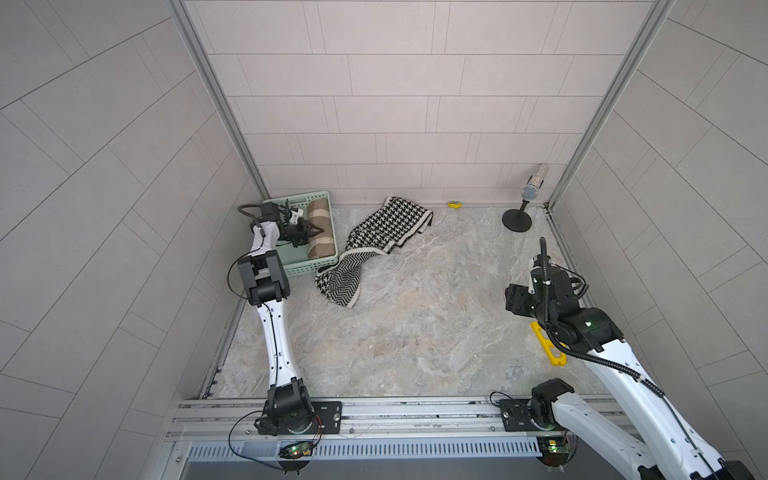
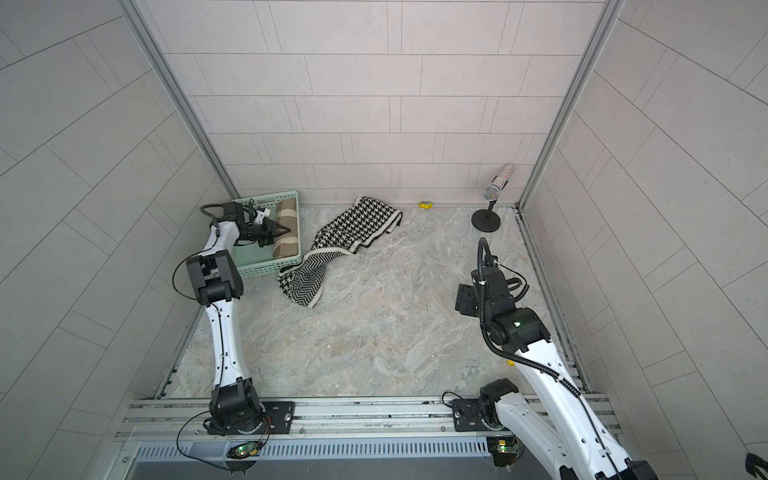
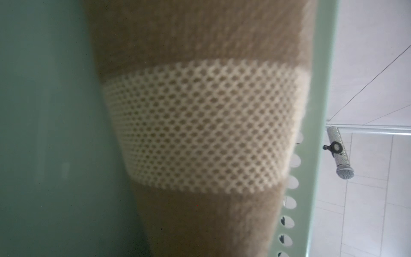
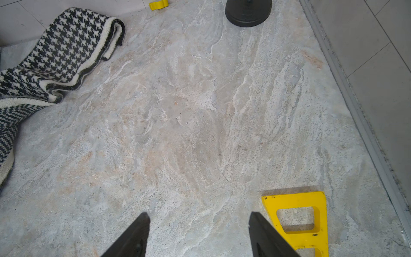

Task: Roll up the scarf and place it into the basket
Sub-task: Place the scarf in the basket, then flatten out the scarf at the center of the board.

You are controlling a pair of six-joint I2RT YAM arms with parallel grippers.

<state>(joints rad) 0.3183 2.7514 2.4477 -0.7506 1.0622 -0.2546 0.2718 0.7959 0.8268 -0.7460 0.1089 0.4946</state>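
Beige roll: the rolled scarf (image 1: 321, 228) (image 3: 200, 124), brown with a cream band across its middle, lies inside the basket (image 1: 309, 268) at the far left of the table (image 1: 415, 311). It runs near to far along the basket's right wall.
Left pincer: the left pincer (image 1: 311, 228) hangs low over the roll's middle, with its tips at or on the cloth. Whether it grips or is free cannot be told: both top views show it too small, and the left wrist view shows only roll and basket wall.
Step in hand: probably letting go of the roll after setting it down.
Doing it well: the jaws should part fully before any lift. The rise should be straight up, so that no fingertip drags the knit and loosens the outer turn. The perforated right wall (image 3: 320, 111) needs a clear berth.
Basket contents: the roll alone, as far as can be seen. The green floor to its left looks bare, though the arm hides part of it.
Right pincer: the right pincer (image 4: 198, 217) is spread wide and holds nothing. It is above bare table at the near right, beside a yellow flat tool (image 4: 298, 220).
Outside the basket: a houndstooth scarf (image 1: 374, 237) lies unrolled just right of the basket.
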